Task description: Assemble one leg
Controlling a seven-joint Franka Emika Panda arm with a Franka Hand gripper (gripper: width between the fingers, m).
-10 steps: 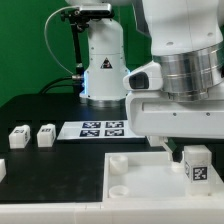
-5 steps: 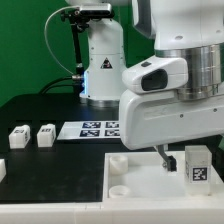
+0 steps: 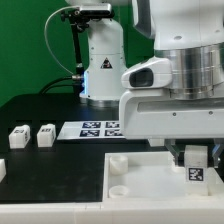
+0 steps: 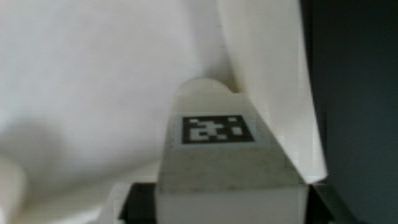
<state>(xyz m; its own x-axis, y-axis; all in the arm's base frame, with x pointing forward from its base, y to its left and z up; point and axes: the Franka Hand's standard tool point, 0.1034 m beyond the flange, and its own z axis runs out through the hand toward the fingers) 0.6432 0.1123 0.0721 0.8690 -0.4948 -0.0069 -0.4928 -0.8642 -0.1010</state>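
Since half a second ago I have closed my jaws, and the small white block-shaped plastic leg [image 3: 196, 169] with its black-and-white tag still stands in the corner of the large white square tray-like part [image 3: 140, 180]. My jaws are closed on that leg: in the wrist view the leg [image 4: 219, 140] runs out from between them, its far tip down in the tray's corner, inside the pale wall. Whether that tip already touches a socket I cannot tell.

I judge the job about midway: the leg is grasped where it stands in the tray's corner at the exterior view's right, but seating it is still to come.

Counting outward: one leg in my grasp, one tray, then at least three more small white legs [image 3: 18, 137] [image 3: 45, 135] resting on the black worktop [image 3: 40, 110], and one marker board [image 3: 92, 129] beyond.
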